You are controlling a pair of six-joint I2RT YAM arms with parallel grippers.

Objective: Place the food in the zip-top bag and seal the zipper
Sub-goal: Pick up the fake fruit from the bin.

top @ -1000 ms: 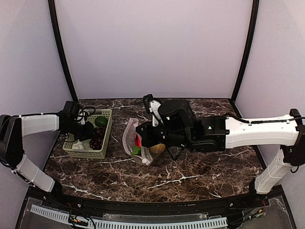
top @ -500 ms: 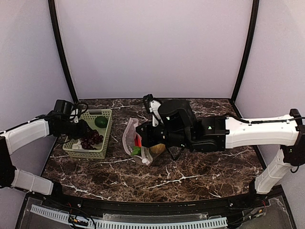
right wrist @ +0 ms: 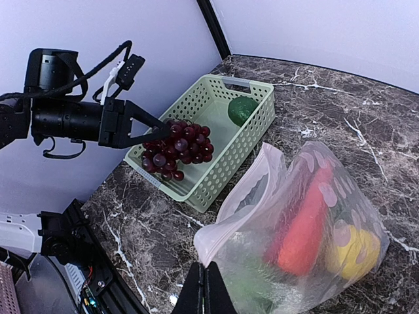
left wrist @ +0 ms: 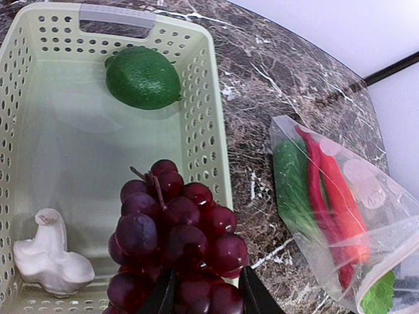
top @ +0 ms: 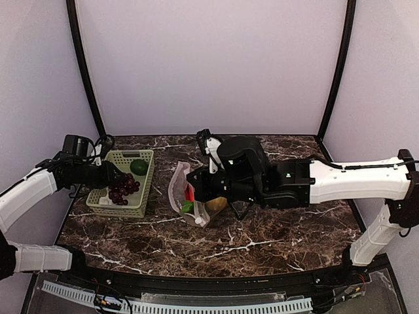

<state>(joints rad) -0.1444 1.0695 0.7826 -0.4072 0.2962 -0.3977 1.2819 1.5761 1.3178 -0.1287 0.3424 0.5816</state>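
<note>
Left gripper (left wrist: pixel 206 292) pinching the grape bunch (left wrist: pixel 177 235), raised off the basket (left wrist: pixel 208 124) floor within the last second, hanging over the near part of the basket, beside the white piece (left wrist: pixel 49 258). Beyond, right gripper (right wrist: pixel 206 288) pressed shut on the bag (right wrist: pixel 262 190), mouth open, chilies (right wrist: pixel 304 226), lemon (right wrist: pixel 353 252) and greens (left wrist: pixel 291 176) already inside; grapes likely next, sealing still ahead.

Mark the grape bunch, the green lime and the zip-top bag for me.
grape bunch (left wrist: pixel 177 245), left wrist view, middle of the cluster.
green lime (left wrist: pixel 143 77), left wrist view, middle of its skin.
zip-top bag (right wrist: pixel 252 196), right wrist view, clear wall near the mouth.
</note>
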